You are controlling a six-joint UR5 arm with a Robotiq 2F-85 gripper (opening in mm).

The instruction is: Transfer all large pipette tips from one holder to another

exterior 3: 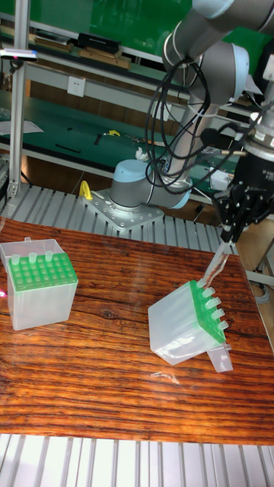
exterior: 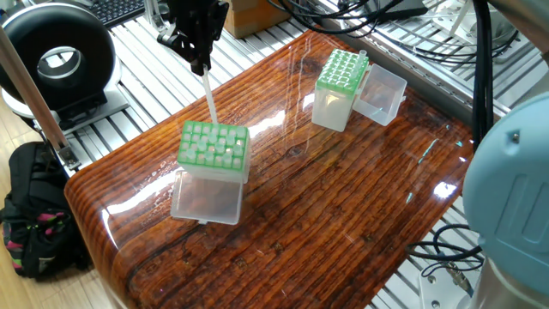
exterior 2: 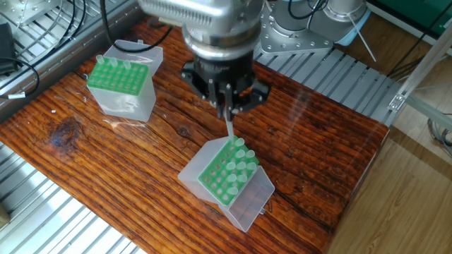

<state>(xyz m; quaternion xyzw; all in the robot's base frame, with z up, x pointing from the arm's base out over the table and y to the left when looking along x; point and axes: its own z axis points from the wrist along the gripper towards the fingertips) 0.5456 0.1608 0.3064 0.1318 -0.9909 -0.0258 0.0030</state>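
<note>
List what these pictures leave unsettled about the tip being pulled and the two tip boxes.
- Tip's lower end: the held tip meets the tilted box; every view leaves unclear whether it has cleared its hole.
- Gripper: its fingers are closed on the tip and hide its top end, so how much of it they cover is unreadable.
- Far box: it holds tips, but how far down they reach inside its cloudy body is too unclear to settle.
- Tilted box's underside: hidden by its own body.
</note>
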